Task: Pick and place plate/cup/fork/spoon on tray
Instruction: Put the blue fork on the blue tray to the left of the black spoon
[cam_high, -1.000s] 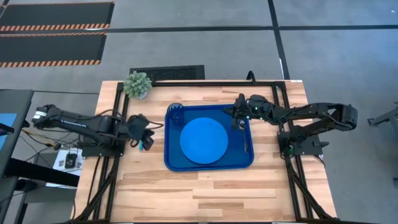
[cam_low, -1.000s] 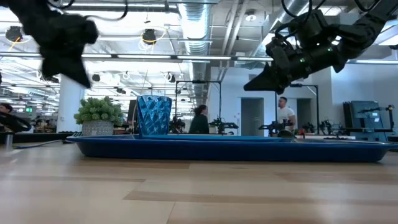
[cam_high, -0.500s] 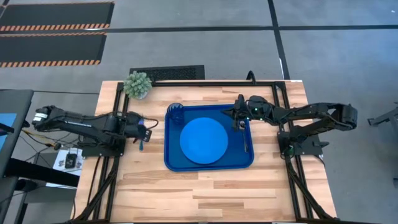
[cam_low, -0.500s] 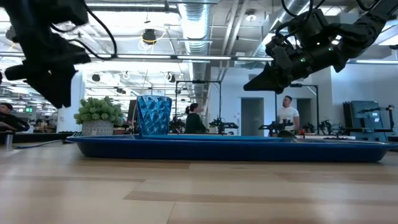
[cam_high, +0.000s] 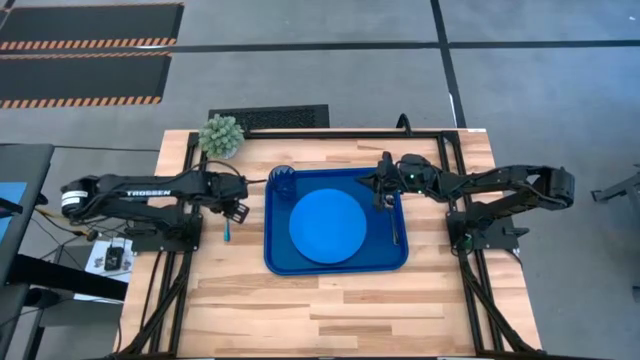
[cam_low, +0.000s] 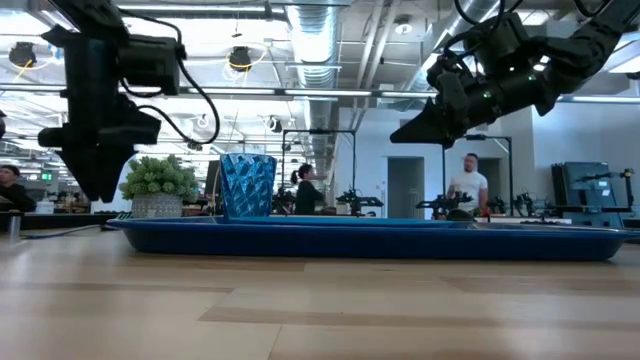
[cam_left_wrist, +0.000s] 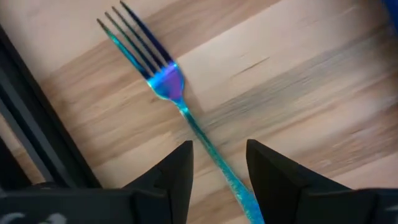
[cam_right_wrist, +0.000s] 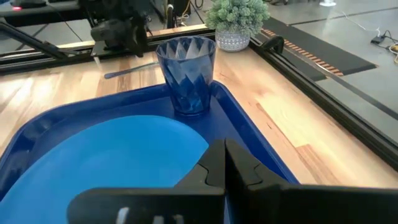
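Lying on wooden tabletop (cam_high: 330, 300), left of tray (cam_high: 275, 262): fork (cam_high: 226, 233), long axis running near-far. Hovering just above it, fingers partly open astride handle: left pincer (cam_left_wrist: 219, 163). Waiting over tray, closed: right pincer (cam_high: 380, 192).

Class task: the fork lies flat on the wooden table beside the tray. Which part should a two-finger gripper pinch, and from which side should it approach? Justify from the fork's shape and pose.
Pinch the fork across its slim handle, near the middle, coming straight down from above. It lies flat on the table left of the tray, so only a top approach gets fingers either side; the handle is narrow and straight, the tines splayed. The open left gripper already straddles it.
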